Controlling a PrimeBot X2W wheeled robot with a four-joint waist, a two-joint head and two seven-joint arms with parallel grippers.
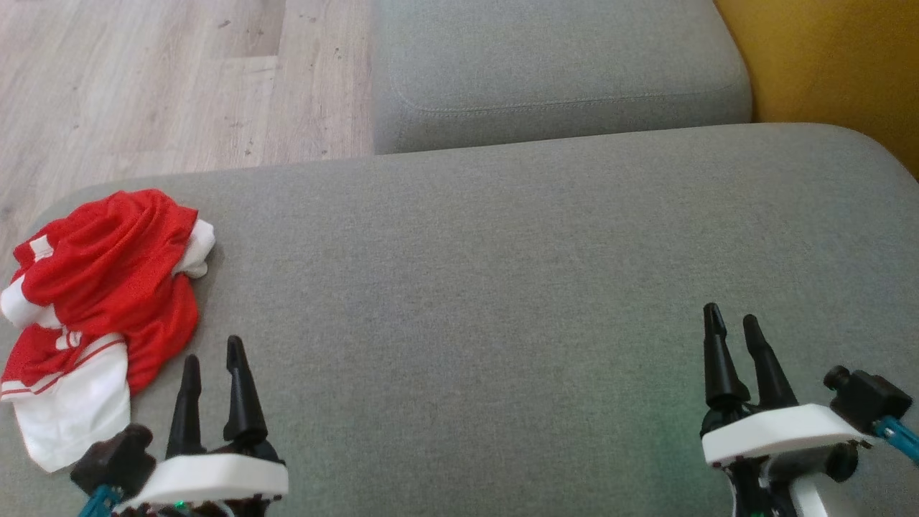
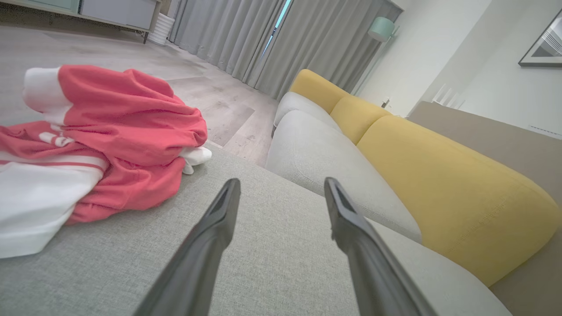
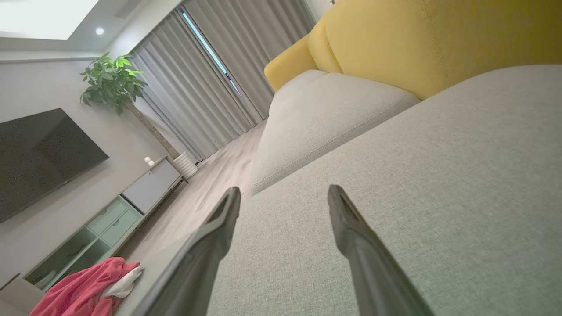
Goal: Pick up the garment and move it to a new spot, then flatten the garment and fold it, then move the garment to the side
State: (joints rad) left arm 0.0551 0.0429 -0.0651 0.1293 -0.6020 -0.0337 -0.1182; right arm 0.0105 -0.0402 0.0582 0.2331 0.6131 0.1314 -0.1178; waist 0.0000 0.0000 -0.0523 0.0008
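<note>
The garment [image 1: 100, 301] lies crumpled in a loose heap at the left corner of the grey sofa seat [image 1: 502, 287], close to the seat's edge, with the wooden floor [image 1: 143, 72] beyond it. It is a red jersey-like top with white trim. Its red body is bunched into a soft mound [image 1: 122, 244] and a flat white panel [image 1: 72, 416] spills toward me. I judge it light, limp and thin, probably a little slick. It should give no resistance, but it will sag and drag when lifted, and a shallow pinch may catch one layer only. I would take hold at the raised red fold on the top of the heap, or at the striped edge where the cloth looks doubled, so the fingers close on a real thickness. My left claw [image 1: 213, 348] hovers just beside the garment's right edge without touching it, its fingers spread apart and nothing between them. My right claw [image 1: 731, 312] sits well apart over bare cushion, also spread wide and empty. The middle of the seat looks like a fair place for laying it flat.
</note>
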